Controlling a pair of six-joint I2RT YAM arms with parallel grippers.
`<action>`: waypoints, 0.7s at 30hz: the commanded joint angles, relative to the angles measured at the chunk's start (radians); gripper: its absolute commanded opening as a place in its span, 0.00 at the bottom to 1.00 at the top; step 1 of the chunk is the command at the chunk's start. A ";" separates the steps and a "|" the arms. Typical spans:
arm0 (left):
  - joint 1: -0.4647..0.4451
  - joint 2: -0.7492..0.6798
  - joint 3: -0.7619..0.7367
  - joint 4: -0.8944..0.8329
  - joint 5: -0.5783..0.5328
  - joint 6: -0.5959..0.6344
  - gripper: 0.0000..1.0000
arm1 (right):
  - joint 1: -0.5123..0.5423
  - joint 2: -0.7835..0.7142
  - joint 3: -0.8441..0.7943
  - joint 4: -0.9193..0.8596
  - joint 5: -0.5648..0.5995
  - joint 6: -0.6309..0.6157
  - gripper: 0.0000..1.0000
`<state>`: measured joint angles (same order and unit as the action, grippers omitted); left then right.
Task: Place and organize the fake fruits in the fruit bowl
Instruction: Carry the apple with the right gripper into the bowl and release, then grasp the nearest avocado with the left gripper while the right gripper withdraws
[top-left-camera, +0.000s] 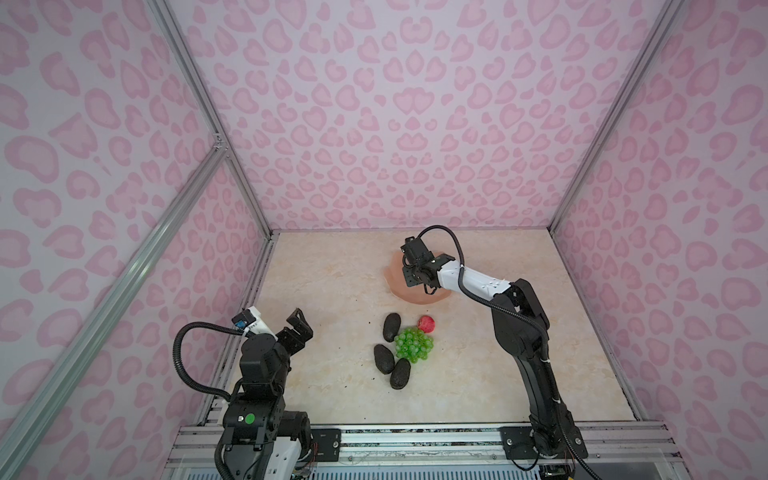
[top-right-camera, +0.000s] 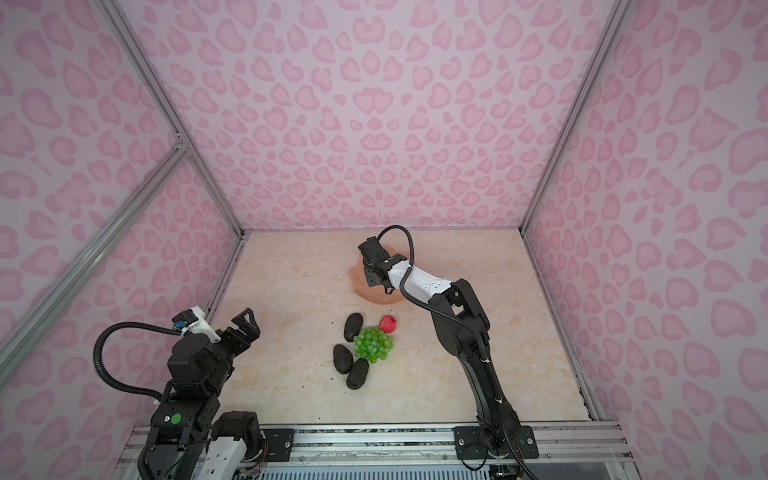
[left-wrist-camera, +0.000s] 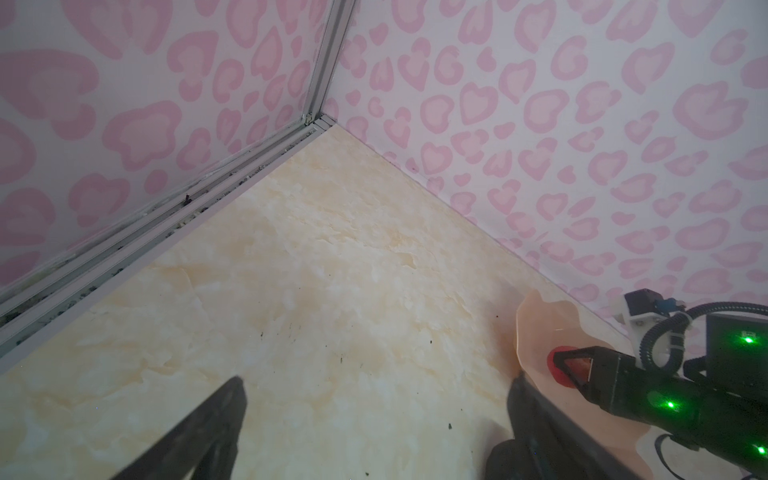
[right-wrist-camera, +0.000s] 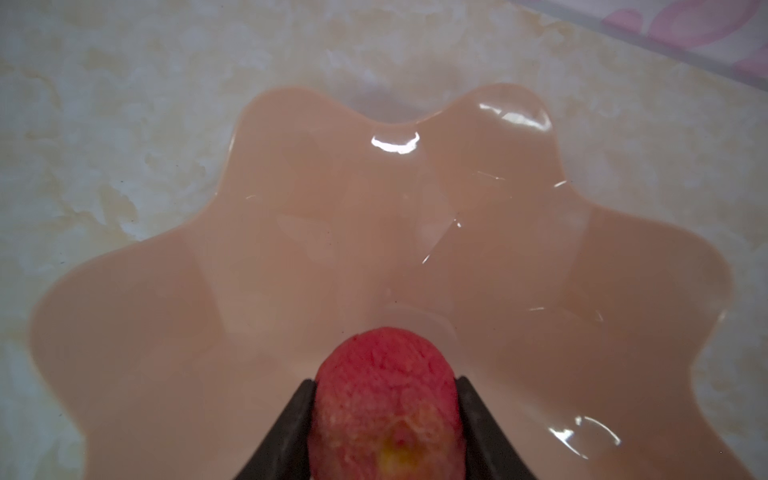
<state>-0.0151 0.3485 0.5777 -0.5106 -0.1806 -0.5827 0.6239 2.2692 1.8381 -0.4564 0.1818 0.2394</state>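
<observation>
Step in hand, as judged: set down the apple held between the right fingers, which are clamped on its two sides at a moderate spread. The apple hangs over the fruit bowl, inside its wavy rim and just above the glossy floor (contact cannot be confirmed). Lower until the apple seats, part the fingers gradually, then withdraw straight up so the fruit does not roll. Bias the placement toward one side; the three avocados, the grapes and the second apple lie clustered on the table and will need room. The right arm reaches forward from its base, wrist pitched down over the bowl. The left arm is folded near its base; the left fingers are spread wide and empty.
</observation>
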 joint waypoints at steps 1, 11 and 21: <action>0.000 0.010 0.027 -0.072 0.001 -0.044 0.99 | -0.019 0.073 0.060 -0.042 -0.019 -0.013 0.45; 0.000 0.073 0.086 -0.173 0.120 -0.083 0.93 | -0.042 0.137 0.115 -0.055 -0.062 -0.005 0.58; -0.013 0.107 0.047 -0.171 0.298 -0.137 0.89 | -0.044 -0.136 0.015 0.037 -0.069 -0.008 0.88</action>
<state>-0.0216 0.4503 0.6373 -0.6788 0.0444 -0.6888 0.5804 2.2028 1.8847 -0.4751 0.1116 0.2314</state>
